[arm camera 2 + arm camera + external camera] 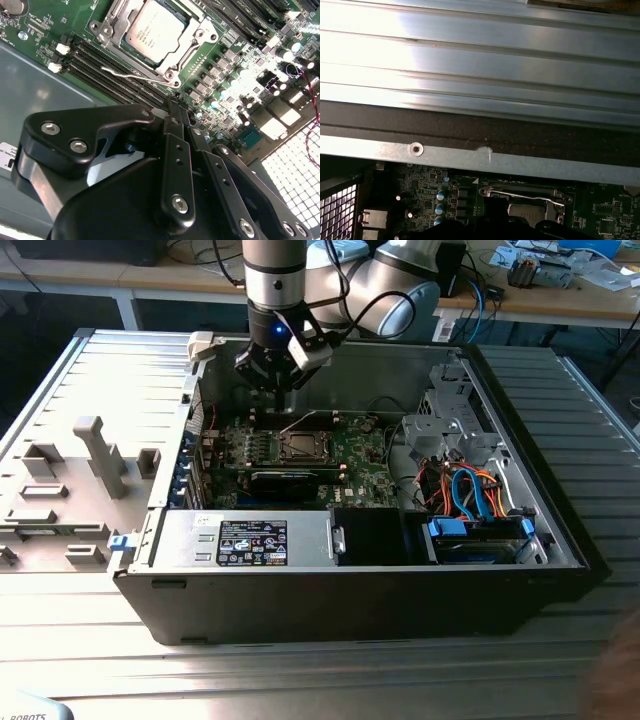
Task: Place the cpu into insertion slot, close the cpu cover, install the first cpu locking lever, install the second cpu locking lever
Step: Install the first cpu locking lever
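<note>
Cpu (156, 31) seated in insertion slot (172, 67), cpu cover (197, 37) down. Gripper (172, 107) fingers pressed together, empty, just beside wire locking lever (131, 76). Best to press lever slowly, keeping tips clear of memory slots (107, 67).

A ribbed, silvery-grey metal work table (90, 630) is carrying everything in the exterior view's foreground. An open black desktop computer case (350, 600) is lying on its side directly on it, taking up the middle and the exterior view's right. Towards the exterior view's left, a flat pale grey fixture plate with upright blocks (70, 490) is sitting on the same surface, just beside the case. In the first wrist view, the table's grooved metal top (480, 65) is catching bright light beyond the case wall.
</note>
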`<state>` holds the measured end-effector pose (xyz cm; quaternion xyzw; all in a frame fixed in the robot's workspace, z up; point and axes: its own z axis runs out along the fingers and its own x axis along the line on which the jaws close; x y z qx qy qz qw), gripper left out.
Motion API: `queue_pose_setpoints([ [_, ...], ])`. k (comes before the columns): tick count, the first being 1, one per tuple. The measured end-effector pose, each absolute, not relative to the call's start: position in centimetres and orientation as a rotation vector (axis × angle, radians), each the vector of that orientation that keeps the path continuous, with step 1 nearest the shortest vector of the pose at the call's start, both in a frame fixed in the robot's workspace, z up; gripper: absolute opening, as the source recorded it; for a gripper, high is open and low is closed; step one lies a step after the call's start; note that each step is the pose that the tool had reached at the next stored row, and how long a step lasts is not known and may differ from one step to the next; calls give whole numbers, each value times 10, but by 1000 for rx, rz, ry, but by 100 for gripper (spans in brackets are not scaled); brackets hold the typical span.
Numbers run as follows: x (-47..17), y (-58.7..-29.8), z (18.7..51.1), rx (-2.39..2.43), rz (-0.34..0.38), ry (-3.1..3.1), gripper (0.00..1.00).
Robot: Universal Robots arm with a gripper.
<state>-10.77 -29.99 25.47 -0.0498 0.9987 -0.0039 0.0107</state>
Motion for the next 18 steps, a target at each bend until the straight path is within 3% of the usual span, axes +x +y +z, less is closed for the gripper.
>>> queue_pose_setpoints([
  [18,-107,-300,249,-142,-13,3117,11],
])
